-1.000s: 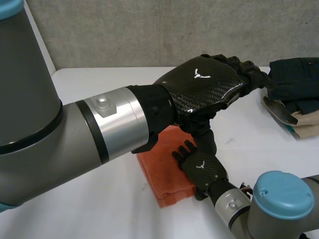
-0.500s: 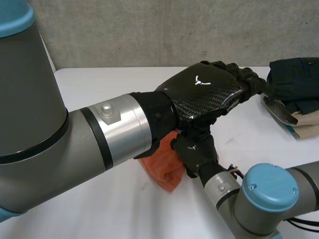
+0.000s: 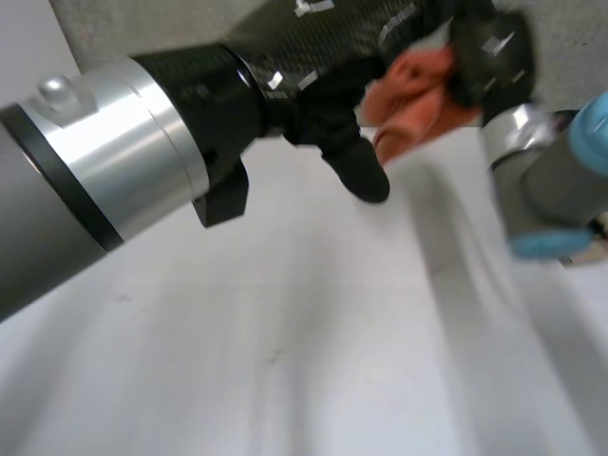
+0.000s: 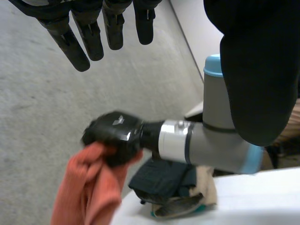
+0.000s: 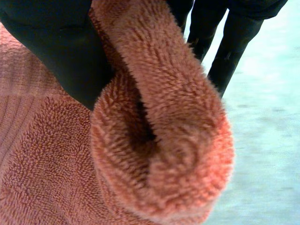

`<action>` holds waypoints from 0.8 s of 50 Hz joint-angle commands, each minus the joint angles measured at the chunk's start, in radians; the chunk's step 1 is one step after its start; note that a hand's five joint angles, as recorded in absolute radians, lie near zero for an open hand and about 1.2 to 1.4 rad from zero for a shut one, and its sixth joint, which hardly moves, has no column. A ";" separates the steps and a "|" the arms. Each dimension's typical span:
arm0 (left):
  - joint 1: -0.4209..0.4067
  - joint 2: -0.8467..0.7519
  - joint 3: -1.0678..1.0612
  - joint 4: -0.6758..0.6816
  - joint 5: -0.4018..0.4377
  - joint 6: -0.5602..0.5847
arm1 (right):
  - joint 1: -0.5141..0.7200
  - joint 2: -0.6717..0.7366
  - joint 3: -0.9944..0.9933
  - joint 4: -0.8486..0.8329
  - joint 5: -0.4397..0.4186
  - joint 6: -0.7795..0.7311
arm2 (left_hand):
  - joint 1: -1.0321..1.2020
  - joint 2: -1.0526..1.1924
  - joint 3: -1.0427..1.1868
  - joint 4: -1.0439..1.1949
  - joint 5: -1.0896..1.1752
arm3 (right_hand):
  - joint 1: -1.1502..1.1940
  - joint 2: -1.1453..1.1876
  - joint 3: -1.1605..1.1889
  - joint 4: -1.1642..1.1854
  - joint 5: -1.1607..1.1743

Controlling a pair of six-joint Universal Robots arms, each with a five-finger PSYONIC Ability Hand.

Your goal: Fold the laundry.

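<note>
My right hand [image 3: 489, 57] is shut on an orange towel [image 3: 418, 90] and holds it bunched up in the air above the white table [image 3: 285, 361]. In the right wrist view the thumb [image 5: 61, 51] and fingers [image 5: 225, 37] pinch a thick roll of the orange towel [image 5: 154, 140]. The left wrist view has the right hand [image 4: 115, 138] gripping the towel [image 4: 89, 187], which hangs down from it. My left hand [image 3: 313, 38] is raised close beside the towel without touching it. Its fingers [image 4: 89, 37] are straight and hold nothing, so it is open.
A pile of dark and beige folded clothes [image 4: 164, 180] lies on the table [image 4: 234, 197] beyond the right hand. A grey wall stands behind the table. My left forearm [image 3: 104, 161] stretches across the near side.
The right hand has shut on the folded orange towel and lifted it off the table. The left hand has risen with it, away from the clothes pile.
</note>
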 commanded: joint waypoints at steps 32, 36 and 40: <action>0.000 -0.073 -0.112 0.081 -0.022 -0.042 | -0.615 0.283 0.049 -0.307 -0.363 0.232 | -0.020 -0.026 -0.030 -0.019 -0.049 | 0.372 0.252 0.239 0.205 0.313; -0.001 -0.071 -0.112 0.082 -0.022 -0.042 | -0.612 0.269 0.040 -0.312 -0.362 0.233 | -0.020 -0.026 -0.030 -0.019 -0.049 | 0.372 0.252 0.239 0.205 0.313; -0.001 -0.067 -0.114 0.082 -0.022 -0.042 | -0.617 0.277 0.009 -0.281 -0.330 0.203 | -0.020 -0.026 -0.030 -0.019 -0.049 | 0.372 0.252 0.239 0.205 0.313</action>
